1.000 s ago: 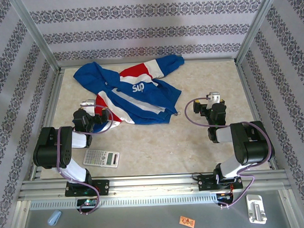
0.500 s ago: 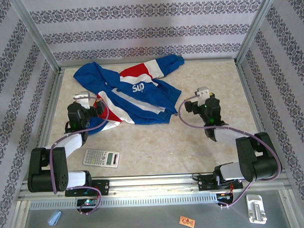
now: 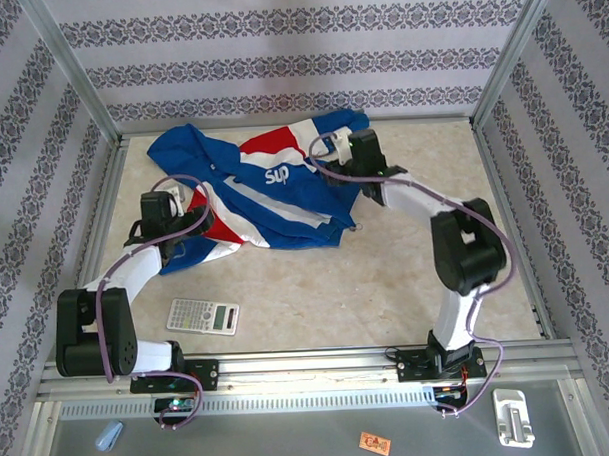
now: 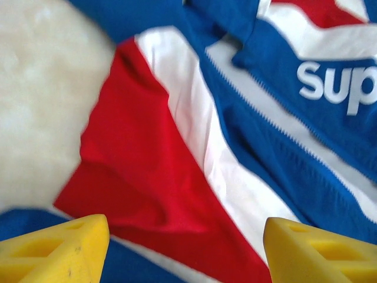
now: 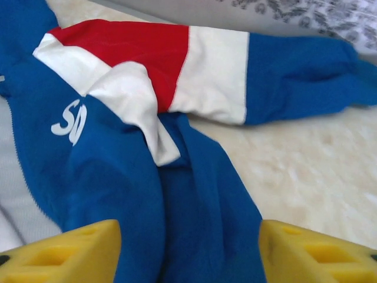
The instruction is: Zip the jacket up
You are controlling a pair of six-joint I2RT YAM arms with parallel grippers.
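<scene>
From above, the jacket [image 3: 258, 195] lies crumpled and open on the far left half of the tabletop [image 3: 416, 274], with one sleeve [image 3: 336, 127] reaching toward the far wall. The left tool [image 3: 184, 214] sits at the jacket's near-left edge. The right tool [image 3: 344, 147] is over its far-right part, beside that sleeve. A purple cable [image 3: 188, 182] from the left arm loops above the cloth. A grey calculator [image 3: 203, 316] lies near the left arm, apart from the jacket.

The left wrist view is much closer. The left tool's yellow fingers [image 4: 59, 247] are spread wide with nothing between them, above a soft, wrinkled red panel [image 4: 141, 177] bordered by a white stripe. A row of zipper teeth [image 4: 259, 112] runs diagonally along a blue front edge with pale grey lining beside it. White "sup" lettering [image 4: 336, 88] sits at the upper right.

In the right wrist view, the right tool's yellow fingers [image 5: 65, 253] are equally wide apart and hold nothing. They hang over folded blue fabric. Beyond them the sleeve lies flat, banded red, white and blue.

The tabletop is a mottled, cream, stone-like surface. Aluminium rails [image 3: 309, 360] fence it in, and the walls [image 3: 299, 63] carry striped floral wallpaper.
</scene>
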